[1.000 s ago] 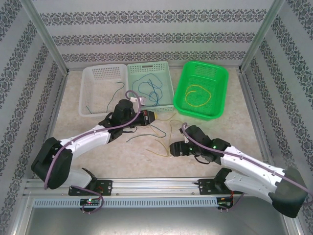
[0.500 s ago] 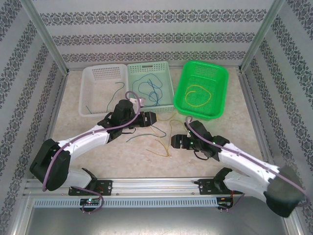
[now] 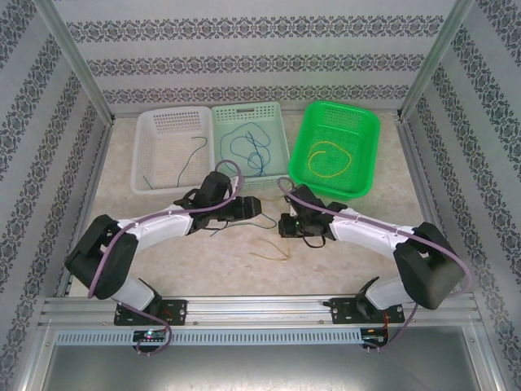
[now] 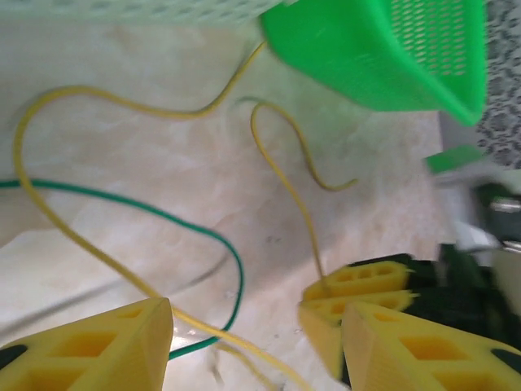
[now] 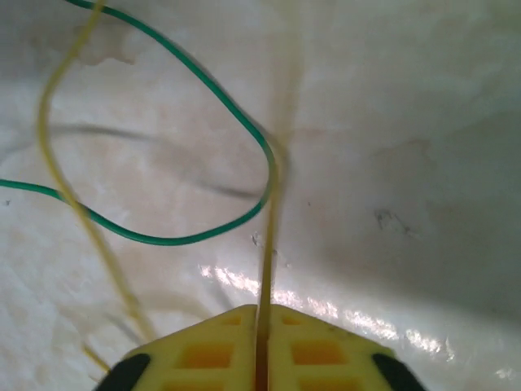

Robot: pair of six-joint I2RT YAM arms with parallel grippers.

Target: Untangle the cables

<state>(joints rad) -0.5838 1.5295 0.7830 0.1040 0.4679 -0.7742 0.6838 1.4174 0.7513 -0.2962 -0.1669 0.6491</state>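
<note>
1. Nearest the arm bases, a yellow cable (image 3: 269, 254) lies slack on the counter (image 3: 195, 265). One end leads up towards the right gripper (image 5: 262, 326).
2. The right gripper is clamped tight on a yellow strand, seemingly the same cable. This is probably to anchor it while the rest is worked free.
3. Just ahead of its fingers, a green cable (image 5: 195, 238) loops across the pinched yellow. That crossing looks like the tangle to be cleared.
4. The left gripper (image 4: 254, 326) faces it close by, fingers parted and holding nothing. Yellow and green run between its fingers, so it seems placed to take one and draw it away.
5. Along the far edge stand three baskets, likely for sorting freed cables:
   - The white basket (image 3: 155, 130) holds a dark strand (image 3: 195, 151).
   - The pale basket (image 3: 244, 110) holds a blue cable (image 3: 248, 151).
   - The green basket (image 3: 305, 155) holds a yellow coil (image 3: 330, 159).
</note>
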